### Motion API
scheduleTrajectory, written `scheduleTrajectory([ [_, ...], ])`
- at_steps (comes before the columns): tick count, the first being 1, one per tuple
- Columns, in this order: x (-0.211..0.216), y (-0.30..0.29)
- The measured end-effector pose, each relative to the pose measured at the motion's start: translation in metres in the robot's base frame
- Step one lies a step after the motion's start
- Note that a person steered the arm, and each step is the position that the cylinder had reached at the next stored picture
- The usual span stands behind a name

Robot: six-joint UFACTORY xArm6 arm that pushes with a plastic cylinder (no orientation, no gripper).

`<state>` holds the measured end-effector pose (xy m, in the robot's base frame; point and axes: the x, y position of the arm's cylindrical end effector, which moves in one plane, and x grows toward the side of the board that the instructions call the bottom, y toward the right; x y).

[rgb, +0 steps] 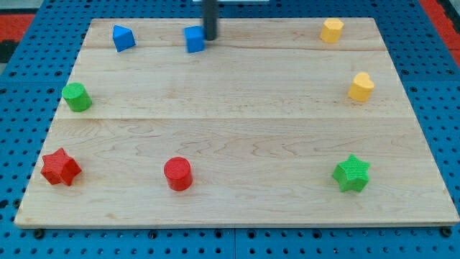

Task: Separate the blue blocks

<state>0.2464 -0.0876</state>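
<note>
Two blue blocks (123, 37) (195, 39), two yellow (331, 30) (361, 86), green (75, 96) (351, 173), red (60, 167) (177, 173).

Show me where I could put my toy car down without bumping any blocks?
The wide middle of the wooden board is bare, bordered by the green cylinder, red cylinder, green star and yellow heart. It is crowded at the view's top left, where my tip sits beside the blue cube, near the blue wedge.
</note>
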Motion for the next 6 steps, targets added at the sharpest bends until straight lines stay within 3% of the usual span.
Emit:
scheduleTrajectory([
  [1, -0.002, -0.058],
  [2, -0.052, -0.064],
  [3, -0.027, -0.129],
  [5, 0.075, -0.137],
  [6, 0.079, -0.137],
])
